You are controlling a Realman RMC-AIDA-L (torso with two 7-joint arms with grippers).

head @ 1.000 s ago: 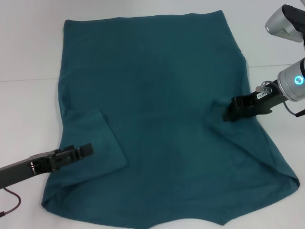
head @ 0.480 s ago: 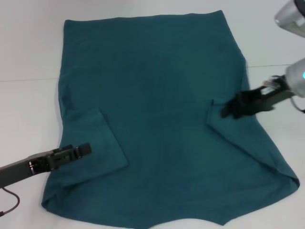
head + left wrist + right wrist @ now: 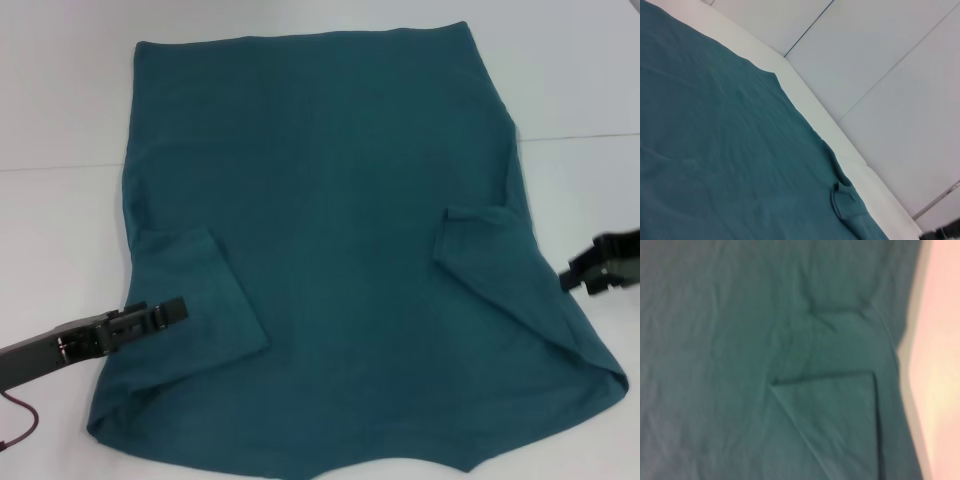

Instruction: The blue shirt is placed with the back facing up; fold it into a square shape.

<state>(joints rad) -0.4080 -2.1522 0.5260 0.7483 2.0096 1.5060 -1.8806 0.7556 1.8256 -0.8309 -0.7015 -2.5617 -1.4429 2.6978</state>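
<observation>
**Both sleeves tucked in, long folds not yet made**

From my head, the blue shirt lies flat on the white surface, plain back up, hem at the far edge and collar end nearest me. Each sleeve is folded inward into a neat flap, one on my left and one on my right. My left hand rests low over the near left flap; I cannot tell whether its fingers are spread or pressed together. My right hand sits off the cloth, just beside the right edge, and its fingers are equally unreadable.

The risk I see: this is soft, limp cotton with no stiffness, so lifting one side could drag the tucked sleeve open or pull the whole body askew, giving a crooked shape rather than a square. A pinch catching only the top layer would leave the under layer behind.

From my left wrist, the cloth shows a matte, fine-knit face with shallow ripples, its straight edge running beside the pale surface, and the far sleeve flap bunched small.

From my right wrist, the right flap reads as a crisp-cornered wedge, with soft creases above it.
</observation>
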